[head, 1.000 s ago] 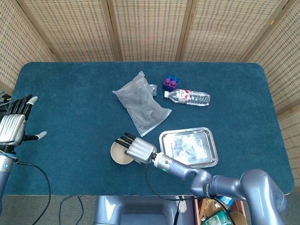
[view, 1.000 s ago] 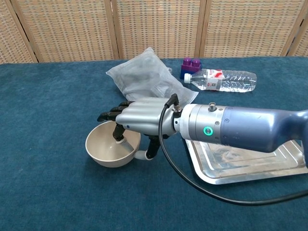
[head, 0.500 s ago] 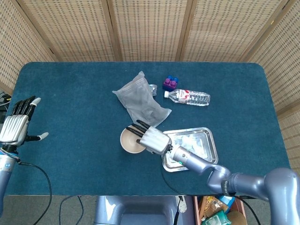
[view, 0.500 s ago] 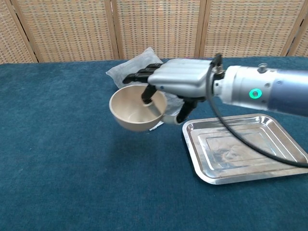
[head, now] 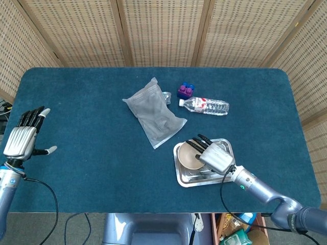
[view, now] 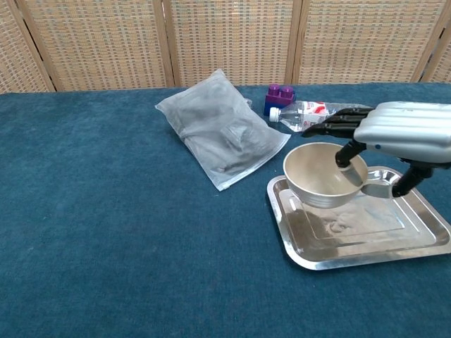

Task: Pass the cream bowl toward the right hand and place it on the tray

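Observation:
My right hand (head: 213, 155) (view: 398, 137) holds the cream bowl (head: 189, 156) (view: 323, 174) by its right rim, thumb under the rim and fingers over it. The bowl hangs upright just above the left part of the metal tray (head: 228, 168) (view: 366, 246); whether its base touches the tray I cannot tell. My left hand (head: 23, 138) hovers at the table's far left edge with fingers spread and nothing in it. It shows only in the head view.
A clear plastic bag (head: 153, 113) (view: 224, 130) lies left of and behind the tray. A water bottle (head: 205, 105) (view: 320, 113) and a purple-blue block (head: 186, 91) (view: 280, 95) lie at the back. Blue cloth covers the table (head: 92, 127).
My right hand has carried the bowl rightward from the table's front middle, lifting it and bringing it over the tray. The left hand has drifted slightly.

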You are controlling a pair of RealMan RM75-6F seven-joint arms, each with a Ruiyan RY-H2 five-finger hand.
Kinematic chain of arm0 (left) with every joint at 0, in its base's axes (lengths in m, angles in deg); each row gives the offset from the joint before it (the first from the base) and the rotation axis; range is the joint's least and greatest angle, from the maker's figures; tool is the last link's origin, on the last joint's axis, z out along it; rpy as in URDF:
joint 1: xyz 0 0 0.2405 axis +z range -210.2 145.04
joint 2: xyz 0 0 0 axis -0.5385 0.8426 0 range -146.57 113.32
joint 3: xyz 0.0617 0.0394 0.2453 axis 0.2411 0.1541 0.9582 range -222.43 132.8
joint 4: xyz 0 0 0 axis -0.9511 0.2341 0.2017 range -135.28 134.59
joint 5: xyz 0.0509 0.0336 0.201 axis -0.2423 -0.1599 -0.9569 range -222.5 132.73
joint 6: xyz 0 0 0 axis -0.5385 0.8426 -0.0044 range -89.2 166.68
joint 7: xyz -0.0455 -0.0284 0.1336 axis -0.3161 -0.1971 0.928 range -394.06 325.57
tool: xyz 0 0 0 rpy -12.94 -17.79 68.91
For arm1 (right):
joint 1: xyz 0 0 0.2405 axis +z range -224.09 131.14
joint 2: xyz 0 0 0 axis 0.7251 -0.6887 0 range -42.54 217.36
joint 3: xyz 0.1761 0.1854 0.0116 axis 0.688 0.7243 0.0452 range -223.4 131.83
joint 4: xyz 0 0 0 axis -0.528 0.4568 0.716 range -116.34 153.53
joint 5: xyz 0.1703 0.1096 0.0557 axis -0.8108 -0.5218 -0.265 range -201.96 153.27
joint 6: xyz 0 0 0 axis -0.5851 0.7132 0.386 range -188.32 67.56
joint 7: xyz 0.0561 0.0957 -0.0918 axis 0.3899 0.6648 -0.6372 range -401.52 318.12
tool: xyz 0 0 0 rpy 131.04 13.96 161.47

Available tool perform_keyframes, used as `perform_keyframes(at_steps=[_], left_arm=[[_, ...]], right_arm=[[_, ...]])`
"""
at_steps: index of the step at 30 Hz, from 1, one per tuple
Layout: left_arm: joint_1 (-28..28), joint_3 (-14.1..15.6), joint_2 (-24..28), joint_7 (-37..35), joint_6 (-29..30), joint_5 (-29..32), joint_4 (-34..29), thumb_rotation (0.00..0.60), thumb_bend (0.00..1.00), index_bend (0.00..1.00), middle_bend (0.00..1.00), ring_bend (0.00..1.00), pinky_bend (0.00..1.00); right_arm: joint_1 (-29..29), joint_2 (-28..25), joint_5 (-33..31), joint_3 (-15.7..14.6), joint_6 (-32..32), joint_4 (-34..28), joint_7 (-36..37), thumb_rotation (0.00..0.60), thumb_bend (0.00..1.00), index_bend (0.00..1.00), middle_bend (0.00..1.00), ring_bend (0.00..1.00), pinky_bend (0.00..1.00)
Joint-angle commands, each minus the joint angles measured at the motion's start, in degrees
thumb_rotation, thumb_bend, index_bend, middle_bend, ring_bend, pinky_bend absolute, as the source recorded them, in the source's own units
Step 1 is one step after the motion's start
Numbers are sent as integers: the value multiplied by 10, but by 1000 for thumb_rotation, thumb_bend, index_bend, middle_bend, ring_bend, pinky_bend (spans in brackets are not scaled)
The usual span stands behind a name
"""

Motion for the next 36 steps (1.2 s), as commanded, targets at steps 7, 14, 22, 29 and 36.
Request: perform_keyframes(at_steps=[7, 14, 22, 29, 36], left_arm=[[1, 3, 1, 3, 0, -8, -8, 600, 0, 0, 0, 0, 0], [3, 4, 4, 0, 3, -12, -12, 600, 0, 0, 0, 0, 0], [6, 6, 7, -5, 6, -20, -16, 600, 0, 0, 0, 0, 0], [15, 9, 12, -12, 23, -33, -23, 600, 0, 0, 0, 0, 0], [39, 22, 5, 11, 61, -46, -27, 600, 0, 0, 0, 0, 0]], right_arm=[[-31, 6, 16, -12, 30, 32, 21, 600, 446, 603, 0, 0, 0], [-43, 8, 20, -20, 28, 55, 23, 600, 445, 576, 0, 0, 0], [-64, -6, 13, -12, 46, 46, 5, 600, 163, 33, 0, 0, 0], [-106, -43, 12, 0, 123, -7, 2, 600, 104, 14, 0, 0, 0], [-190, -42, -22, 32, 253, -28, -14, 600, 0, 0, 0, 0, 0]])
